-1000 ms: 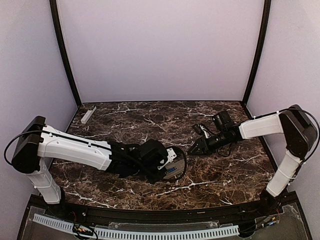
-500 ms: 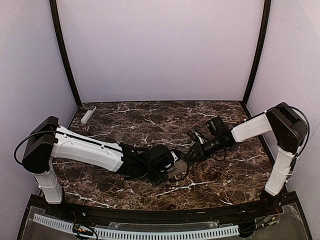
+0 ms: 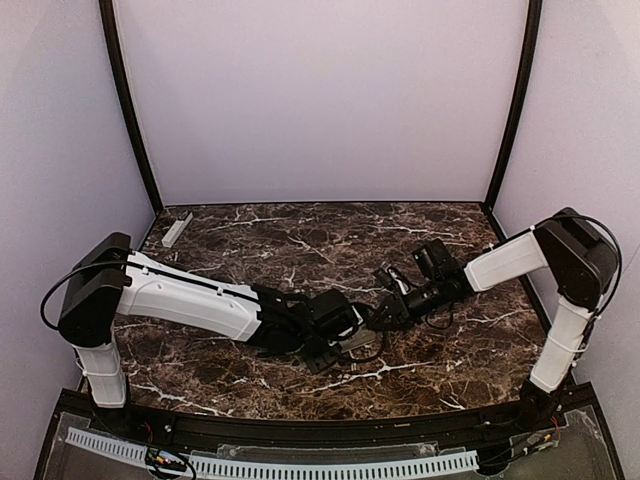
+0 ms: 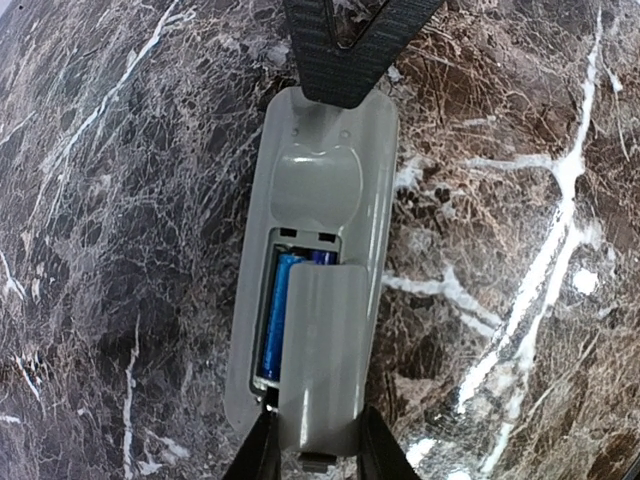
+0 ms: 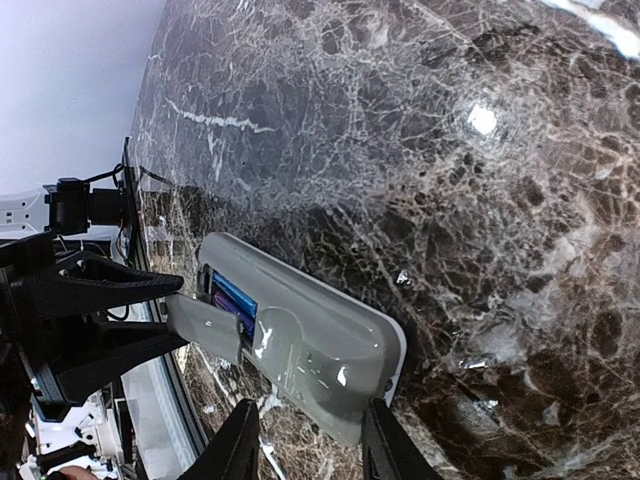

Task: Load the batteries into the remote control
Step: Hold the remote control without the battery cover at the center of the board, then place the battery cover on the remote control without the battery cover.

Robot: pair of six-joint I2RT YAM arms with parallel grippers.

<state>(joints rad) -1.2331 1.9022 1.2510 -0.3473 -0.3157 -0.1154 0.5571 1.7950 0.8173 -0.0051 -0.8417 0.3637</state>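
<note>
The marble table point(image 3: 450, 370) carries the whole work, and both arms reach in over its near middle so that their tools meet from opposite sides. The left arm point(image 3: 190, 300) comes from the left and the right arm point(image 3: 505, 258) from the right, which lets each one take a different end of the same object.

The remote control point(image 4: 320, 180) lies flat on the table between them, with its back side up, so the battery compartment is reachable from above. The right gripper point(image 5: 310, 420) stands with its two fingers on either side of the far end of the remote. I judge it is there to stop the remote from sliding, but I cannot tell if the jaws really press on it.

The left gripper point(image 4: 322, 455) is closed on the battery cover point(image 4: 320, 350), one finger at each long edge. The cover sits a little askew over the lower part of the compartment, probably to be pushed into place.

The batteries point(image 4: 278, 310), blue, lie side by side inside the compartment, half hidden under the cover. The loading seems nearly done; only closing the cover remains.

A pale bar point(image 3: 177, 229) lies well apart, at the far left corner.
</note>
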